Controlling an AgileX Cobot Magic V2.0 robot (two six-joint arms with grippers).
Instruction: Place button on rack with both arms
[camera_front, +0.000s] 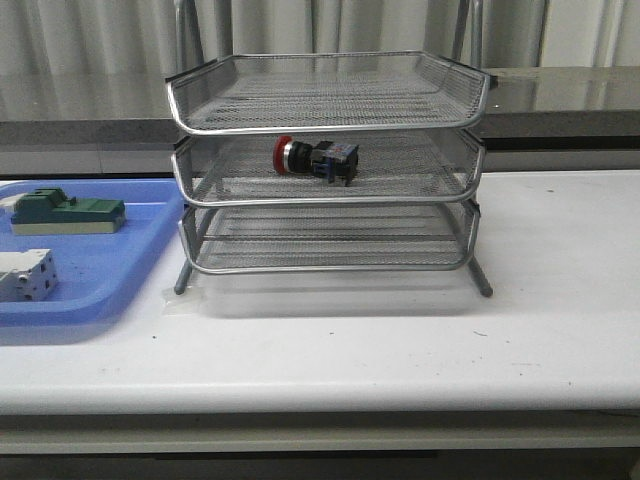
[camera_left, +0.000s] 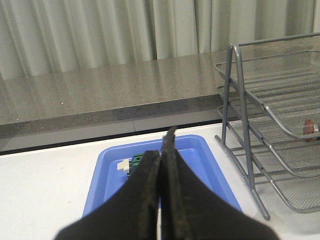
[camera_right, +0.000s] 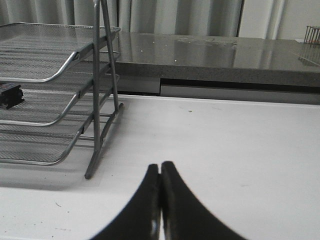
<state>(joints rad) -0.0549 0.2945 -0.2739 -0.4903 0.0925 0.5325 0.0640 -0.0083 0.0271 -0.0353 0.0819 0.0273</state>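
The button (camera_front: 316, 159) lies on the rack's (camera_front: 327, 125) middle tier

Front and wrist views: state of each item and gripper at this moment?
button: lying on its side in the rack's middle tier
rack: upright, top and bottom tiers hold nothing
blue tray: holds green part, white part
left gripper: shut, empty
right gripper: shut, empty

The button (camera_front: 316, 158), red-capped with a black body and blue rear, is lying on its side in the silver wire rack's (camera_front: 330, 120) middle tier.
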